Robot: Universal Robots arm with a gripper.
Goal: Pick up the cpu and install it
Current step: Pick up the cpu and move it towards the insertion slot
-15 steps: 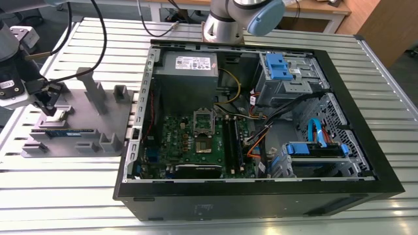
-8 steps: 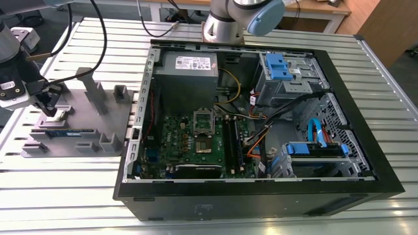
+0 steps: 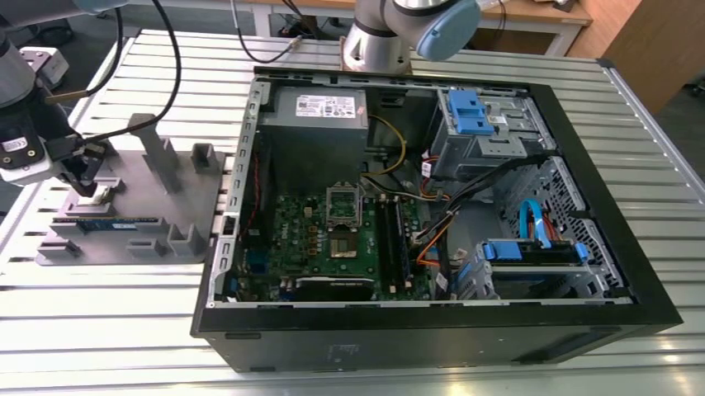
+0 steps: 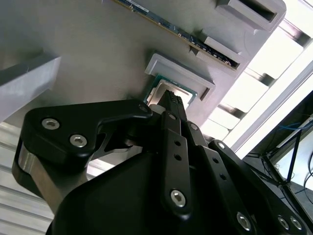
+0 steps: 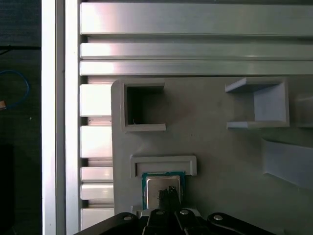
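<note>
Nothing can be read with certainty. A white rectangular label (image 3: 328, 106) on the large grey metal power-supply box (image 3: 277, 109) carries dark print too fine to make out. A small white sticker (image 3: 13, 145) on the robot arm's dark wrist bears perhaps a few characters. The small square silver-topped cpu (image 5: 163, 187) shows no legible marking.

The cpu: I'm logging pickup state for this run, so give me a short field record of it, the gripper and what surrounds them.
cpu: lying flat in its pocket on the grey tray, against a raised stop
gripper: directly over the cpu's metal top; contact cannot be told
memory stick: standing on edge on the same tray
computer case: open, to the exterior view's right of the tray
task state: cpu not yet lifted or installed
</note>
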